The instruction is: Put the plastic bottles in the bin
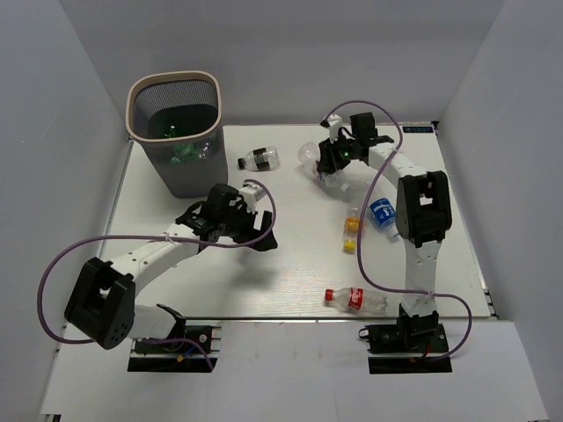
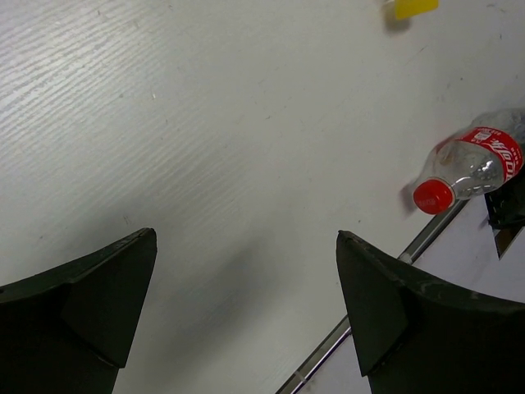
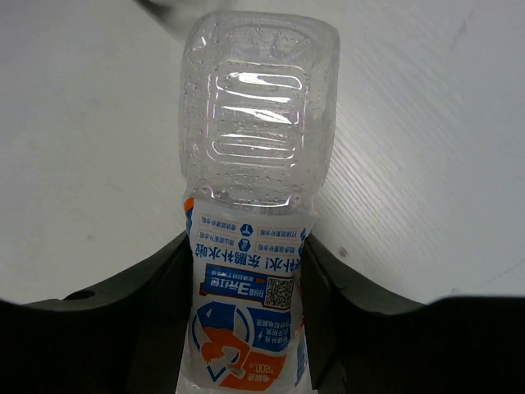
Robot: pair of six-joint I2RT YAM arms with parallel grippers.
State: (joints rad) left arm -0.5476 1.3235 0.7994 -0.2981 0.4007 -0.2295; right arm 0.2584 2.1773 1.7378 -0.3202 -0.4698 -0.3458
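Observation:
The right wrist view shows my right gripper [image 3: 248,236] shut on a clear plastic bottle [image 3: 258,164] with a blue-and-orange label, one finger pressed against each side of the label. From above, this gripper [image 1: 332,167] and its bottle [image 1: 310,156] are at the back of the table, right of centre. My left gripper [image 2: 246,246] is open with nothing in it, over bare table [image 1: 255,233] below the bin [image 1: 176,132]. Green bottles [image 1: 180,145] lie inside the mesh bin. A red-labelled bottle [image 1: 356,299] [image 2: 476,164] lies near the front edge.
A black-labelled bottle [image 1: 259,159] lies right of the bin. A blue-labelled bottle [image 1: 383,215] and an orange-and-yellow one [image 1: 351,230] lie beside the right arm. The table's front rail [image 2: 369,312] runs just past my left fingers. Grey walls surround the table.

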